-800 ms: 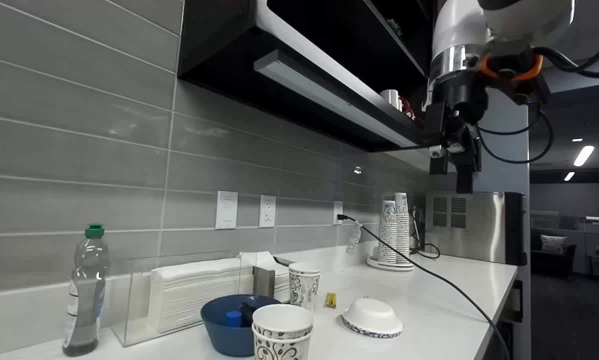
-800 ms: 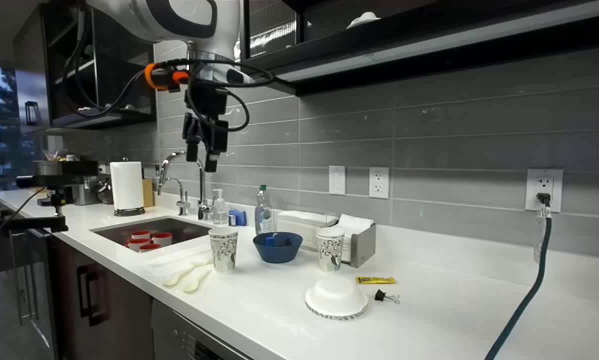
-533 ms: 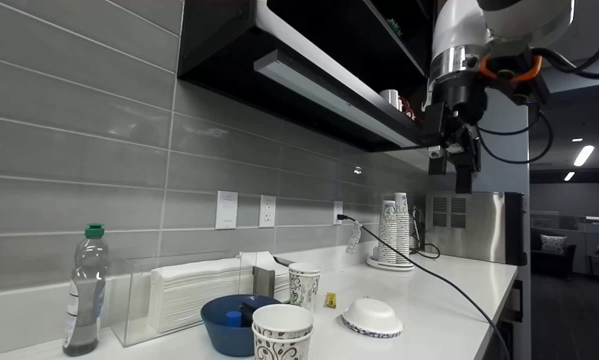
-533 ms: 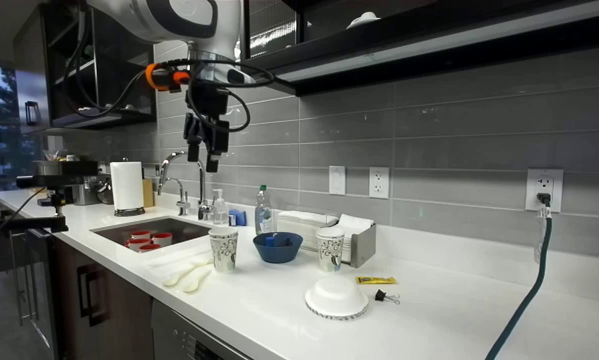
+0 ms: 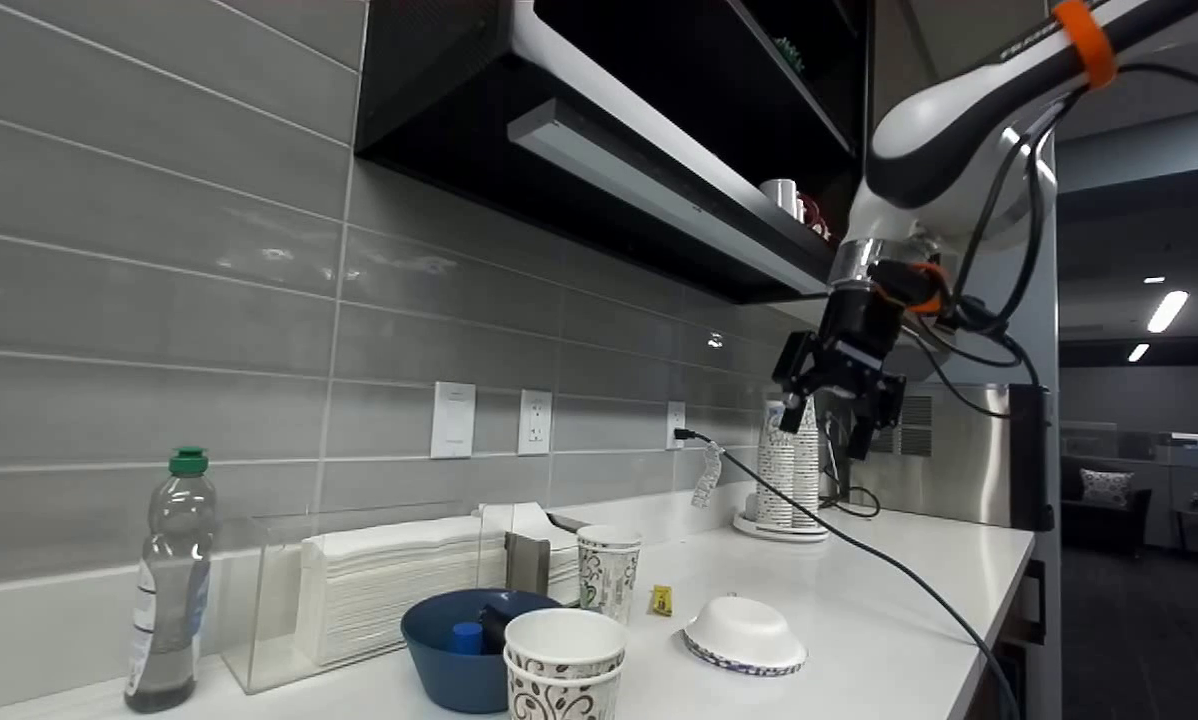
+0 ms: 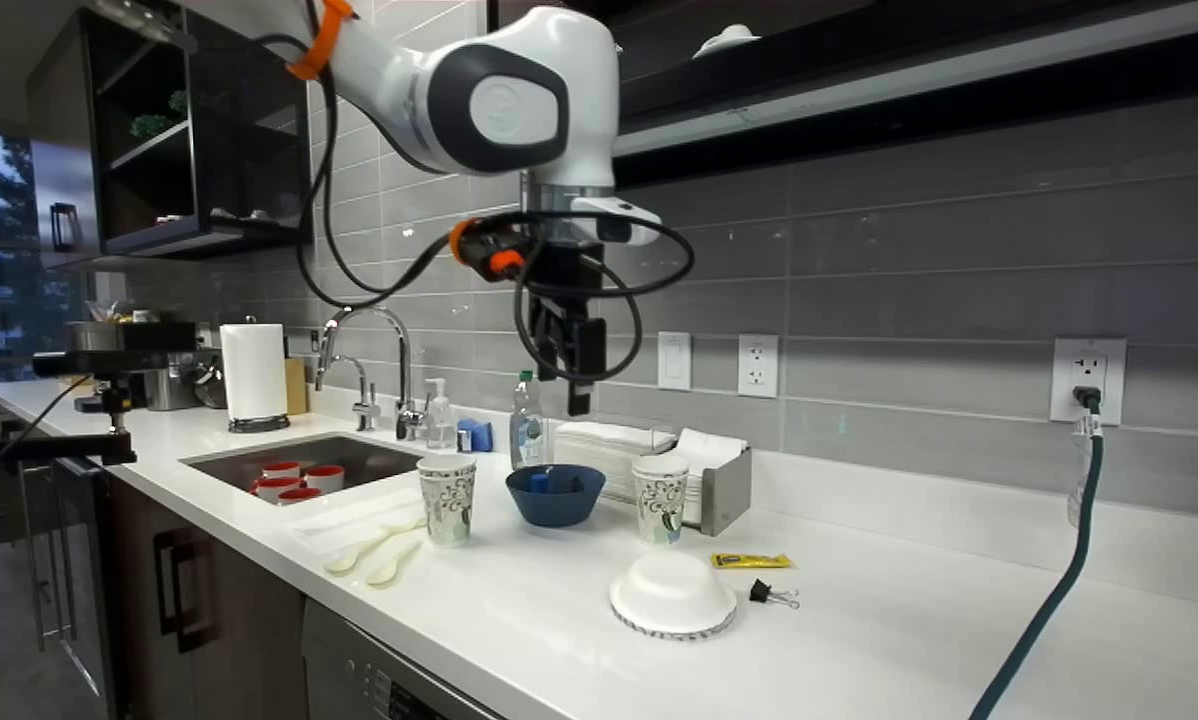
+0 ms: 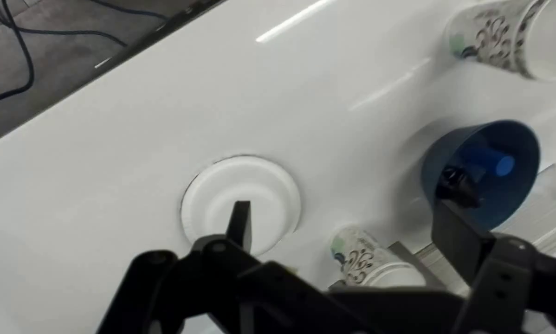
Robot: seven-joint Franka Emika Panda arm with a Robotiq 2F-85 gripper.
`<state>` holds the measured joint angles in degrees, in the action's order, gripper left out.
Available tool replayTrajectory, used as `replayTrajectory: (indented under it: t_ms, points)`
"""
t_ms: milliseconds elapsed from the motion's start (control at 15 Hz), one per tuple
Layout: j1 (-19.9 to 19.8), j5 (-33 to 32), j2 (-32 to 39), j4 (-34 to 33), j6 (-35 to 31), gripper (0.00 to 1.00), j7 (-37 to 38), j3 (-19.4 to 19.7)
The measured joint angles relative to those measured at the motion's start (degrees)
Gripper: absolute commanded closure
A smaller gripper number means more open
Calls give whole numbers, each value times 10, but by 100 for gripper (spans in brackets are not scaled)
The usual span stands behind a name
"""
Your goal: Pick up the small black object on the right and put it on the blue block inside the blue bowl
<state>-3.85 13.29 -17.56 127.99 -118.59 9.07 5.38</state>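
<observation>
A small black binder clip with wire handles lies on the counter, right of the upturned white dish. I cannot make it out in the wrist view. The dark blue bowl stands between two patterned cups. It also shows in an exterior view and in the wrist view. Inside it are a blue block and a black object, side by side. My gripper is open and empty, high above the counter. It shows in both exterior views.
The white dish sits below the gripper in the wrist view. Patterned cups flank the bowl. A yellow packet, a napkin holder, a bottle and a cable are around. A cabinet hangs above.
The arm has swung along the counter and come lower, over the area of the bowl and dish. The gripper has also turned. The things on the counter have not moved.
</observation>
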Motion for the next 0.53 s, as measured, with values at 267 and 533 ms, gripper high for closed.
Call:
replayTrajectory:
  t_ms: [267,533]
  points:
    - [-18,0,63,-21,-35,0,29,12]
    - [-18,0,68,-30,-35,0,38,10]
